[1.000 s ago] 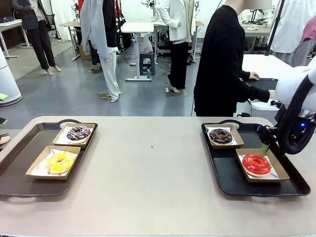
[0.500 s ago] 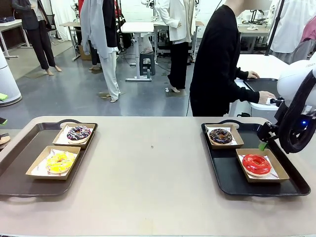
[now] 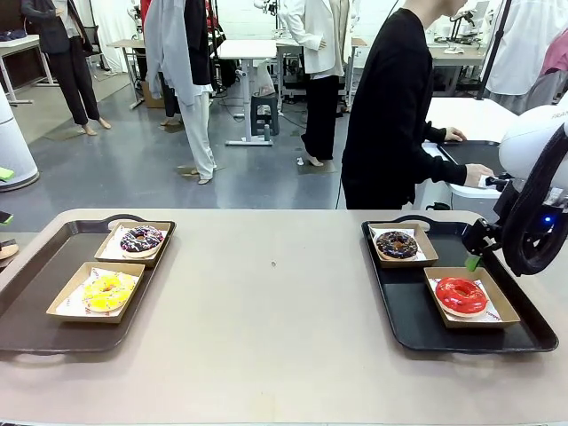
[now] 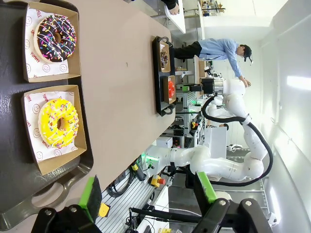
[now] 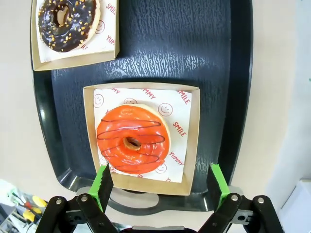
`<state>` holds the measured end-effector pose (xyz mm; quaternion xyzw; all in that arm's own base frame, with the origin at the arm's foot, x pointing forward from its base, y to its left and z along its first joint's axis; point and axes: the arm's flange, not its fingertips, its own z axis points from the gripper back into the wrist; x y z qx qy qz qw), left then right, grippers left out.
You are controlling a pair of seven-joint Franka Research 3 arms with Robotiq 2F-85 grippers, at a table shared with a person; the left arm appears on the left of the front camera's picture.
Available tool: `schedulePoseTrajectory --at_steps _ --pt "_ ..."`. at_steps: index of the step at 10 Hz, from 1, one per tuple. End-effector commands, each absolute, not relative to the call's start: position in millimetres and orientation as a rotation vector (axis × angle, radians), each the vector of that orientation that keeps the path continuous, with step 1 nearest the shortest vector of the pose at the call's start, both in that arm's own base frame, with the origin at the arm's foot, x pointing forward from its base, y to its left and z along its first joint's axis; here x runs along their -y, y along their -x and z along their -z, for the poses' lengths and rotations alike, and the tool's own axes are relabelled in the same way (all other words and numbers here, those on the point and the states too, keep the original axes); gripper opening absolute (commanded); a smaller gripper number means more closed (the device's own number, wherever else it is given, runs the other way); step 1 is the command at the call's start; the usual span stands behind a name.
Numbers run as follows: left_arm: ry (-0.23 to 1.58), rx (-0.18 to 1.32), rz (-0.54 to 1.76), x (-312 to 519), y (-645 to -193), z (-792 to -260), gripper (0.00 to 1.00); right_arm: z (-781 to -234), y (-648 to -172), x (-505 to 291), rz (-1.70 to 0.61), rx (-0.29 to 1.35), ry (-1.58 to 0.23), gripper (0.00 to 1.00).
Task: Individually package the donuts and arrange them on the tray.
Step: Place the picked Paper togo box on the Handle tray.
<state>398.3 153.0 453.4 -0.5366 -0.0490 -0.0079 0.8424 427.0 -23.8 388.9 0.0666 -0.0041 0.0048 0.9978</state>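
The right gripper [image 5: 160, 187] hangs above the black tray [image 5: 160, 48] with its 2 green pads [image 5: 103, 180] spread wide and nothing between them. Just ahead of the fingertips lies the red donut [image 5: 132, 144] (glossy, with dark stripes) in its own cardboard box [image 5: 190, 145] on white paper. Farther ahead, in a second box on the same tray, sits the chocolate donut with pale sprinkles [image 5: 65, 18]. The left gripper [image 4: 148, 191] is also spread open and holds nothing. Ahead of it, on the brown tray [image 4: 12, 160], the yellow donut [image 4: 58, 122] lies in the nearer box and the dark donut with coloured sprinkles [image 4: 57, 31] in the farther one.
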Motion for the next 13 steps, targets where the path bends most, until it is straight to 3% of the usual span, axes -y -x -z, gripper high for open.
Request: schedulePoseTrajectory --at_steps 1,12,13 --pt "1.143 0.11 0.027 -154 -396 -456 1.0 -387 -429 25 -0.006 0.013 -0.135 1.0" --pt "1.143 0.11 0.027 -154 -396 -456 1.0 -389 -427 24 -0.009 0.008 -0.133 1.0" --pt "1.143 0.11 0.027 -154 -396 -456 1.0 -407 -418 35 -0.045 0.029 -0.243 1.0"
